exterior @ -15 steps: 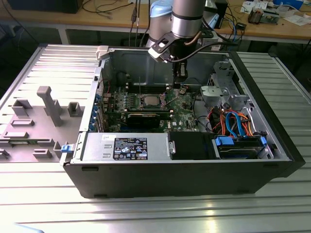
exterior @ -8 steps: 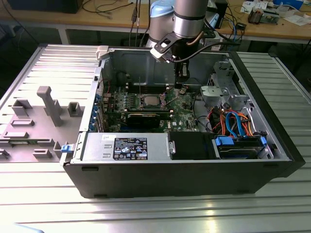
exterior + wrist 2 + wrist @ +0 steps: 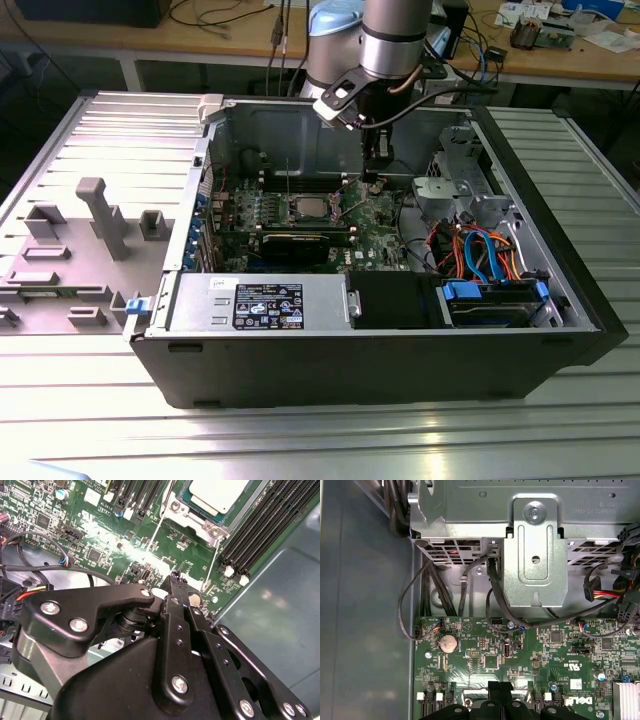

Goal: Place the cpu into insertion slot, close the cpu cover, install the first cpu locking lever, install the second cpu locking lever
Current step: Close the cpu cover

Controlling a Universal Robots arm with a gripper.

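Note:
The cpu (image 3: 310,207) shows its silver-grey top inside the insertion slot on the green motherboard of the open computer case. In the second wrist view the cpu (image 3: 218,492) sits uncovered with the socket's silver frame along its edge. Two thin wire levers (image 3: 156,534) (image 3: 213,566) stick out from the frame's corners over the board. My gripper (image 3: 371,177) hangs inside the case, to the exterior view's right of the socket and just above the board. Its black fingers (image 3: 174,579) are shut with nothing between them, a short way from the nearer lever.
Black memory slots (image 3: 260,527) flank the socket. A long black expansion card (image 3: 300,241) lies in front of it. A metal drive cage (image 3: 535,555) with cables, a coin battery (image 3: 449,642), orange and blue cables (image 3: 480,255) and the case walls (image 3: 260,125) hem in the board.

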